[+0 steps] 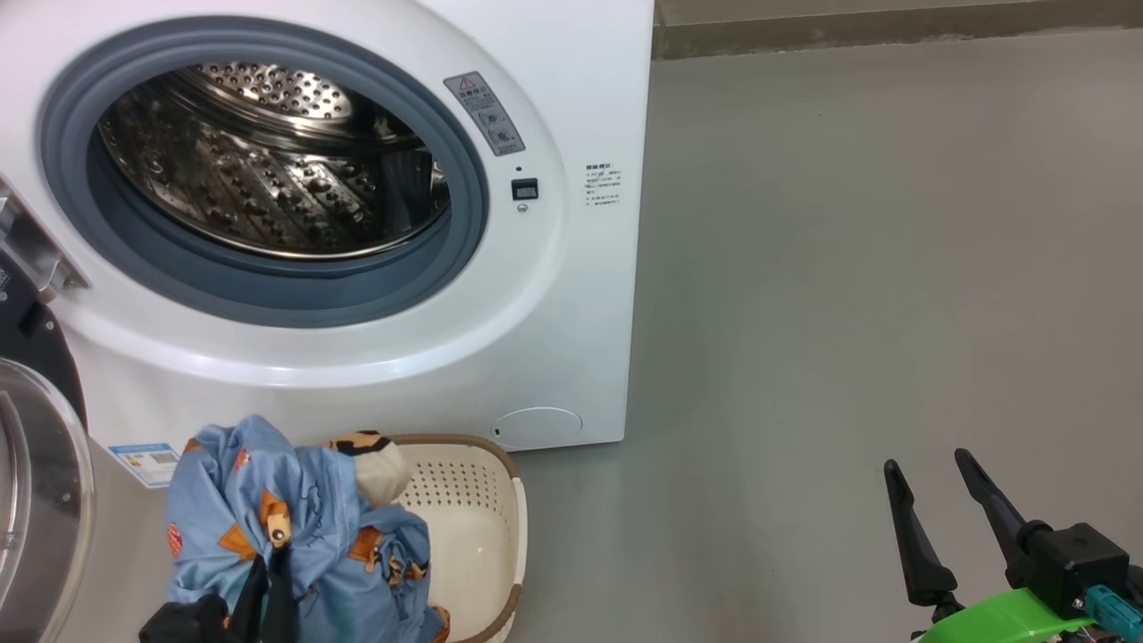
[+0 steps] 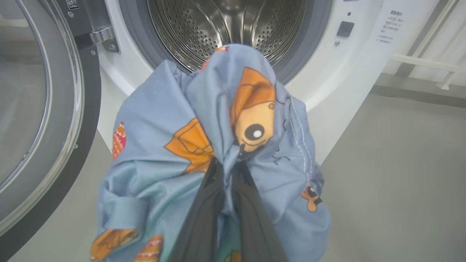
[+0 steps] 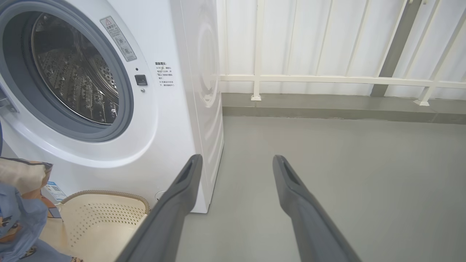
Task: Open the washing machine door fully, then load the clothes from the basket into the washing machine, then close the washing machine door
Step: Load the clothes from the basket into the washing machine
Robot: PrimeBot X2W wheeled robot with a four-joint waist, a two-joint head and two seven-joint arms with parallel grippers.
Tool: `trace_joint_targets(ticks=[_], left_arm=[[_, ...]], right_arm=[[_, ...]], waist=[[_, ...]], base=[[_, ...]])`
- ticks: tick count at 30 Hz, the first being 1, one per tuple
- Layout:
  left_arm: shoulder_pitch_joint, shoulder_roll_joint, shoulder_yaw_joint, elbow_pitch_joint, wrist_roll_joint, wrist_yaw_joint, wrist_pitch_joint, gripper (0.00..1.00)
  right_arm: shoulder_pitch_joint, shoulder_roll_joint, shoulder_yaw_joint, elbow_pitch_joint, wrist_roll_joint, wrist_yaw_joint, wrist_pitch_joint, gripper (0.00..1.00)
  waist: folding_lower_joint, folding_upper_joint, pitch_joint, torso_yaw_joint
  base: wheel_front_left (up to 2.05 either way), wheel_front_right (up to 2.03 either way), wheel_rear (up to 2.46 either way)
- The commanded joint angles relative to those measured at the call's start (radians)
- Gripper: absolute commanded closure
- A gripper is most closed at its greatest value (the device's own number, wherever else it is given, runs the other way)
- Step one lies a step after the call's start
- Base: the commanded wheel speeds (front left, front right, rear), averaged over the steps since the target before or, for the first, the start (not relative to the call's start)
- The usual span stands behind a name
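The white washing machine (image 1: pixel 571 295) stands with its steel drum (image 1: pixel 268 170) exposed. Its black round door (image 1: pixel 36 482) with the clear glass window hangs swung wide at the left, also in the left wrist view (image 2: pixel 40 120). My left gripper (image 1: pixel 272 558) is shut on the light-blue bear-print clothes (image 1: pixel 268 527), and the bundle (image 2: pixel 204 145) hangs lifted above the cream basket (image 1: pixel 473 527), below the drum opening. A cream and orange piece (image 1: pixel 375 464) clings to it. My right gripper (image 1: pixel 929 464) is open over the floor at the lower right, nothing between its fingers (image 3: pixel 182 189).
Bare grey floor (image 1: pixel 848 268) stretches right of the machine. A white railing (image 3: pixel 327 78) and a raised kerb (image 3: pixel 327 105) run along the far side. The basket (image 3: pixel 105 218) sits close against the machine's front corner.
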Motion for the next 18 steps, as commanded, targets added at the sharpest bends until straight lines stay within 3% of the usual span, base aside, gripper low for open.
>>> trace_joint_targets(ticks=[1,11,18], left_arm=[[-0.013,0.018,0.031,-0.037,-0.005,0.005,-0.005,1.0],[-0.048,0.016,0.029,-0.016,-0.02,0.012,0.008,1.0],[-0.152,0.029,0.033,0.058,-0.047,-0.009,0.045,1.0]], right_arm=[[-0.022,-0.014,0.023,-0.03,0.009,0.004,0.004,0.0],[-0.029,-0.015,0.032,-0.041,0.016,0.004,0.009,0.0],[-0.051,-0.009,0.041,-0.039,0.027,0.004,-0.002,0.0]], waist=[[0.0,0.0,0.0,0.0],[0.0,0.0,0.019,-0.016],[0.0,0.0,0.077,-0.056]], base=[[0.0,0.0,0.0],[0.0,0.0,0.0],[0.0,0.0,0.0]])
